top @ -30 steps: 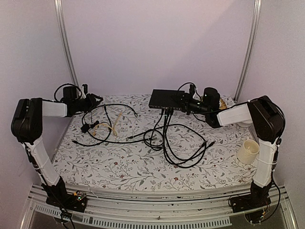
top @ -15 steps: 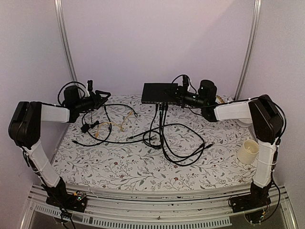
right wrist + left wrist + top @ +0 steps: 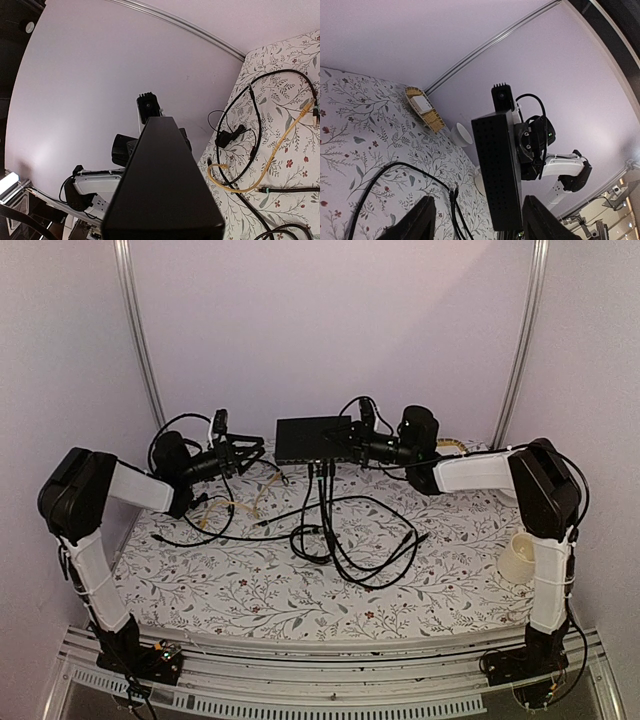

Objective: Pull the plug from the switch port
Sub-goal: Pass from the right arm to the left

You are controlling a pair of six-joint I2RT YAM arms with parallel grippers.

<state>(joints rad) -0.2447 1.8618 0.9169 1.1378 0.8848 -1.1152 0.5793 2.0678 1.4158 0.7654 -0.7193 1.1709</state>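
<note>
Currently shows the hold-and-reach step: grips the switch by its right end in the right tool, closed on it and lifted off the bench at far centre. Shows plugs seated along the switch's near edge, with black cables trailing down. Hovers the left tool, spread wide, just left of the switch. Probably calls next for closing the left tool on the switch's left end, then opening the right tool to let go.

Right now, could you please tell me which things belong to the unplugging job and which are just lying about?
Job: switch, its plugged cables, right pincer holding it, open left pincer.
Lying about: cup, yellow cable, tray.
</note>
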